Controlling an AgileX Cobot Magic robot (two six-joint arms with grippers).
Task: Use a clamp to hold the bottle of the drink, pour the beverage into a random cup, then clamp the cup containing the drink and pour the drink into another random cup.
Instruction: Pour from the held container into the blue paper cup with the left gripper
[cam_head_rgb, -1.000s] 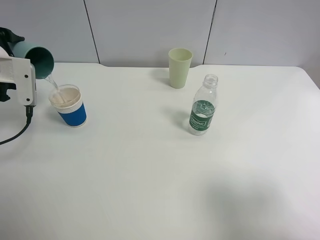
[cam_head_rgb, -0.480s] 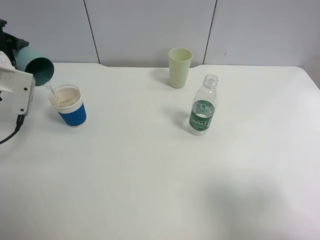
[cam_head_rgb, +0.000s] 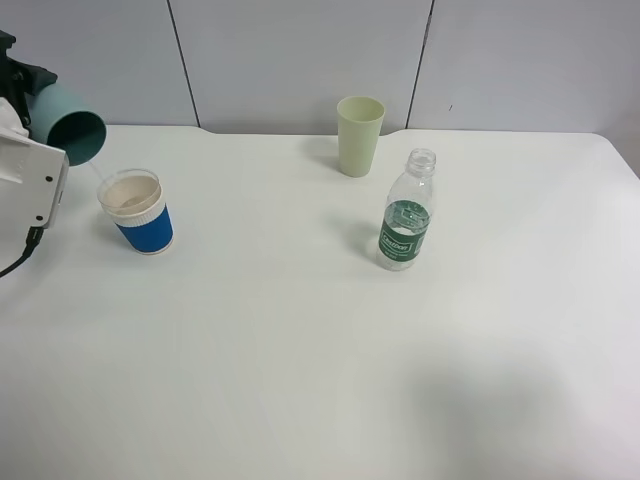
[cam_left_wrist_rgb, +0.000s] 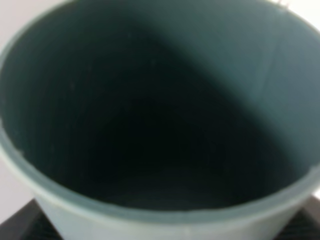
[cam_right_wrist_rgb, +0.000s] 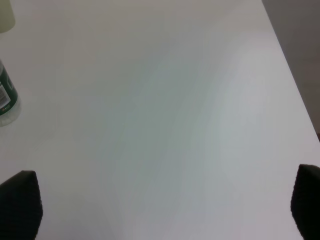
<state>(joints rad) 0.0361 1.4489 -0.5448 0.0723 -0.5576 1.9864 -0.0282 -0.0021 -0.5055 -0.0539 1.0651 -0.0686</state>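
The teal tumbler (cam_head_rgb: 76, 122) hangs tilted at the far left, its mouth facing down toward the blue-banded cup (cam_head_rgb: 137, 212) just below and right of it. My left gripper (cam_head_rgb: 22, 82) is shut on the tumbler. In the left wrist view the tumbler's dark inside (cam_left_wrist_rgb: 150, 115) fills the picture. Only a faint trickle of beverage shows between the two cups. The bottle (cam_head_rgb: 405, 215) stands upright and uncapped right of centre, and its edge shows as the bottle (cam_right_wrist_rgb: 6, 95) in the right wrist view. My right gripper (cam_right_wrist_rgb: 162, 205) is open over bare table.
A pale yellow-green cup (cam_head_rgb: 360, 135) stands upright at the back, behind the bottle. The white table (cam_head_rgb: 300, 350) ends at a grey wall behind. The table's right edge (cam_right_wrist_rgb: 290, 75) shows in the right wrist view. A black cable (cam_head_rgb: 20, 262) trails from the left arm.
The tumbler has tilted further with my left arm. The stream into the blue-banded cup has thinned to almost nothing. Bottle and right gripper are unmoved.
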